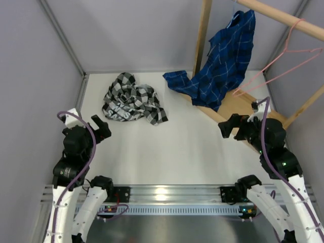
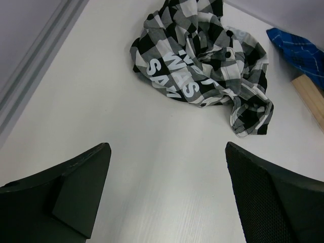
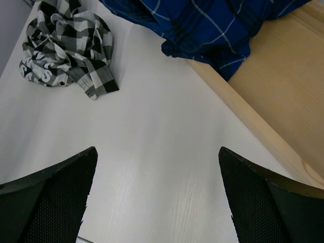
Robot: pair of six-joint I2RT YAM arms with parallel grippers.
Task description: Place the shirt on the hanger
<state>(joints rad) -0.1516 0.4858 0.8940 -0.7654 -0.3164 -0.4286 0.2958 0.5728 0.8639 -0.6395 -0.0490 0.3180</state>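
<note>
Left gripper [image 1: 101,127] and right gripper [image 1: 229,126] are held open, empty.
The shirt [image 1: 132,98] is seen crumpled ahead of the left gripper; the hanger [image 1: 286,50] is hung on a rod [image 1: 283,17] beyond the right gripper.

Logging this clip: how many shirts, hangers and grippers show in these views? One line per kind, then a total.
Shirts: 2, the black-and-white check shirt crumpled on the table and the blue plaid shirt hanging at the back right.
Hangers: 2, the pink hanger hooked on the wooden rod and the light blue one holding the blue plaid shirt.
Grippers: 2, the left gripper and the right gripper, both open.
Total: 6
</note>
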